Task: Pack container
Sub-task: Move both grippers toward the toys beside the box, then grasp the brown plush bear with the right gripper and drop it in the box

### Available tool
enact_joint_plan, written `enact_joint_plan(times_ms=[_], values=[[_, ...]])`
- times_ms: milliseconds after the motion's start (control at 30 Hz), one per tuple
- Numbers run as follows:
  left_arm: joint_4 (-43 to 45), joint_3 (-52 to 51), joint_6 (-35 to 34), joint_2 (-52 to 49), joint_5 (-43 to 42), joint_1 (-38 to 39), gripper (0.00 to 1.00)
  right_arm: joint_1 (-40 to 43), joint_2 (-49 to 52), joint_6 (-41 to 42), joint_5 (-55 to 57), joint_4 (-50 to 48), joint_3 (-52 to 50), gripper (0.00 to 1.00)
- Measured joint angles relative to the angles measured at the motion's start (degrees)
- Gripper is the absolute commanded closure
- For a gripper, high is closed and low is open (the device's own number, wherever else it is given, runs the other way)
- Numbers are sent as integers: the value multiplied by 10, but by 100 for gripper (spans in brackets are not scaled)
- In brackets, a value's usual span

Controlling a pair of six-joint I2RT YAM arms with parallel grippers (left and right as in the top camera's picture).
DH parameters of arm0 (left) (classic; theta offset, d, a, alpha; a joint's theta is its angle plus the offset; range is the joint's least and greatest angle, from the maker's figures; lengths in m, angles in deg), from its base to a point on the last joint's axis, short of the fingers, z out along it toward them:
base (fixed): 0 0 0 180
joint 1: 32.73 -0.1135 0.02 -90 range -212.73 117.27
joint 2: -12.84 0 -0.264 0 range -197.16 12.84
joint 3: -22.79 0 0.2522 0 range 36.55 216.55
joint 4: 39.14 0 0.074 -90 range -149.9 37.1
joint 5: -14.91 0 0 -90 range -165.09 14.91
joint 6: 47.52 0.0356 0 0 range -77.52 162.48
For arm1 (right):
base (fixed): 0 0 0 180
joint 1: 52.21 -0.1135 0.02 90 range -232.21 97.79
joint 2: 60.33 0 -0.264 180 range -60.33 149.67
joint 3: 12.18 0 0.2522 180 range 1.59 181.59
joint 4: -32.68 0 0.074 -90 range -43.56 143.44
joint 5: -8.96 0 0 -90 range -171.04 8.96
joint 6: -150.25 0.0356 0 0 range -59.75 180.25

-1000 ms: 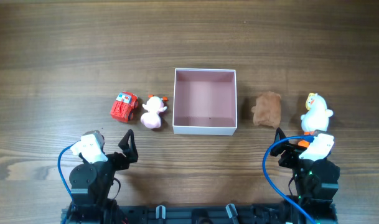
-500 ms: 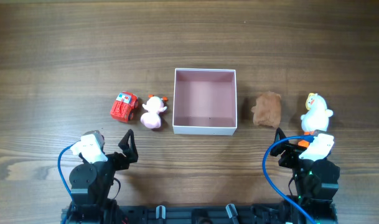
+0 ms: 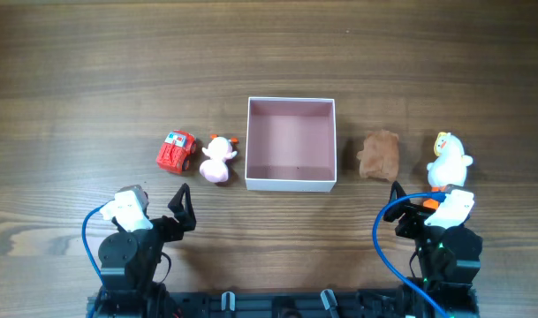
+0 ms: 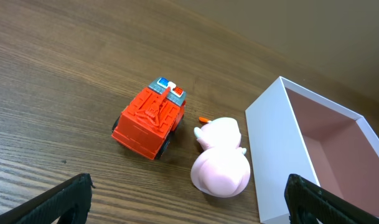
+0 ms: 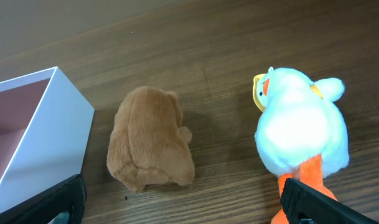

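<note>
Nothing moved: left tool (image 3: 169,208), right tool (image 3: 419,205) parked open.

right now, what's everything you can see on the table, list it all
container: 1, white outside and pink inside, mid table, nothing in it
truck: 1, red, left of the container, farthest left
pink duck: 1, pink, between the truck and the container
brown plush: 1, brown, just right of the container
white duck: 1, white with orange, farthest right
table: 1, dark wood, under it all
left end effector: 1, black, open, near edge, facing the truck and pink duck
right end effector: 1, black, open, near edge, facing the brown plush and white duck
</note>
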Motion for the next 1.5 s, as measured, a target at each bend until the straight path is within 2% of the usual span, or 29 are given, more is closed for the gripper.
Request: enact_joint_plan(times_ms=[500,567,633,667,733,833,933,1000,1033,1167,1267,1367,1500], values=[[2,0,0,0,-5,0,0,0,0,-20,-10,-13,0,0],[2,0,-2,0,-22,0,0,0,0,48,-45,-23,0,0],[5,0,-16,0,-30,0,0,0,0,212,-84,-17,0,0],[14,-1,-26,0,-34,0,1,0,0,267,-99,-18,0,0],[39,0,-41,0,-43,0,0,0,0,303,-133,-63,-3,0],[53,41,-48,-12,-47,0,0,0,23,297,-202,-117,8,1],[59,138,-53,-96,-47,0,0,0,115,266,-235,-113,66,1],[49,196,-54,-171,-47,0,0,0,233,221,-251,-80,168,0],[34,245,-54,-241,-46,0,0,0,275,205,-255,-61,208,1],[-37,400,-29,-470,-45,-1,0,-1,491,122,-247,82,428,0],[-113,508,3,-624,-29,-2,0,-2,656,67,-170,188,597,0],[-136,568,20,-729,-5,-2,0,-2,760,42,-125,213,649,0],[-145,570,25,-786,5,-2,0,-2,888,35,-99,261,652,1]])
